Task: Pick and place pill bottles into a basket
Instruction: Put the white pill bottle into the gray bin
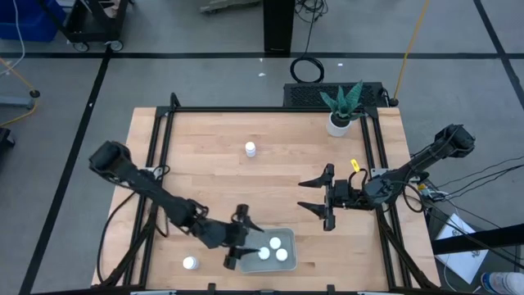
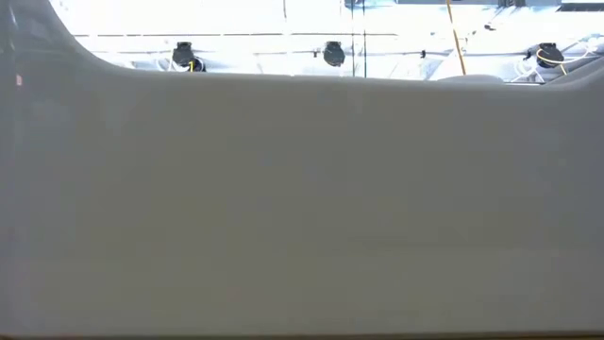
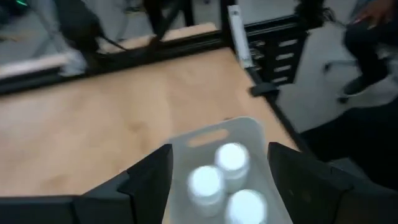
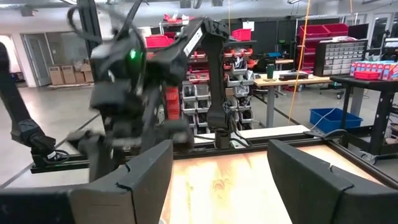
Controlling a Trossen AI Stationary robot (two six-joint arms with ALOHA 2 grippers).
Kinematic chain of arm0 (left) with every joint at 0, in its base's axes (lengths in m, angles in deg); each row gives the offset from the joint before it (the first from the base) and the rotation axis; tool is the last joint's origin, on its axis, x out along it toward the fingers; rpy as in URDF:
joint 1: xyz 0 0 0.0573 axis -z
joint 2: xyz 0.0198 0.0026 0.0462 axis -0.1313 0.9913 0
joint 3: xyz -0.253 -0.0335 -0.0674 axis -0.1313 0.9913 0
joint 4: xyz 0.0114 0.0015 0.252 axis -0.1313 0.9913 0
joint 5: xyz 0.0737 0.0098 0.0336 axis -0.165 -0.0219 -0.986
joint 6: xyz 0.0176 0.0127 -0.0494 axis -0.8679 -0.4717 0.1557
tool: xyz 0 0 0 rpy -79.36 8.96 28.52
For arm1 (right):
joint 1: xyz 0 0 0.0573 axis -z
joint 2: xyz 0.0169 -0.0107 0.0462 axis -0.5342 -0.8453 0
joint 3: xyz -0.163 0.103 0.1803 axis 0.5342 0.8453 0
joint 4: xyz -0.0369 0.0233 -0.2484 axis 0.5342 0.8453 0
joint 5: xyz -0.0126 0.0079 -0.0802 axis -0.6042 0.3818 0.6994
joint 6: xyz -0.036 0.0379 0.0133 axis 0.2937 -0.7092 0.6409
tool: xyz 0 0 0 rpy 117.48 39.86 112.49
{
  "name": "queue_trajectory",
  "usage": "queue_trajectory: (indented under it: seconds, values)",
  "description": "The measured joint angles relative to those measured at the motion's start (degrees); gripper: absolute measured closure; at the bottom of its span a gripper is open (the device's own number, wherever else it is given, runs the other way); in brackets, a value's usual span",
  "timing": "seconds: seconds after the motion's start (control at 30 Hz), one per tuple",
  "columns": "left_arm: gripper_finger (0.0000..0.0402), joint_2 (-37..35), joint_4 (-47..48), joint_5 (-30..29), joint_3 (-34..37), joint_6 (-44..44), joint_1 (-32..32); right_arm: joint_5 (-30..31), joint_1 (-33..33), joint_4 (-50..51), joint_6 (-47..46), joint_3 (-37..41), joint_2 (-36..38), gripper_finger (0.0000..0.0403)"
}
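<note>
The pale grey-blue basket [image 1: 288,238] sits near the table's near edge and holds three white pill bottles [image 1: 274,248]; they also show in the left wrist view [image 3: 231,157]. My left gripper [image 1: 241,239] is open and empty at the basket's left end, its fingers astride that end. One bottle [image 1: 250,148] stands at the far middle of the table, another [image 1: 190,263] stands near the near left edge. My right gripper [image 1: 318,195] is open and empty, above the table's right middle, pointing left.
A white pot with a green plant [image 1: 339,121] stands at the table's far right. A black frame rail [image 1: 155,164] runs along the table's sides. The low view is blocked by a pale surface [image 2: 302,208] close to the camera.
</note>
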Motion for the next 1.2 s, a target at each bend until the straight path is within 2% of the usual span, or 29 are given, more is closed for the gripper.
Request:
queue_trajectory:
  seconds: [0.23, 0.4, 0.57, 0.9, 1.03, 1.2]
  values:
    - [0.0133, -10.1, 7.3, -4.6, 1.0, -4.3, 0.6, 0.0, 0.0, 0.5, -1.2, 0.0, -0.3, 0.0149]
    - [0.0133, -17.6, 7.1, -8.3, 7.6, -5.6, 0.5, 0.0, 0.1, 0.2, -1.2, 0.0, -1.5, 0.0149]
    - [0.0133, -28.1, 0.7, -12.6, 19.0, -4.4, -0.5, 0.0, 0.4, -0.4, -1.1, 0.0, -2.2, 0.0149]
    - [0.0133, -52.1, -12.0, -13.7, 39.8, -5.0, -3.5, -0.1, 0.8, -0.5, -1.6, 0.0, -2.2, 0.0149]
    - [0.0133, -58.5, -16.8, -13.7, 44.6, -6.8, -4.3, -0.1, 0.8, -0.5, -1.6, 0.0, -2.2, 0.0149]
    - [0.0133, -63.2, -15.2, -16.5, 47.5, -6.0, -5.2, 0.1, 0.8, -0.5, -1.6, 0.0, -2.2, 0.0149]
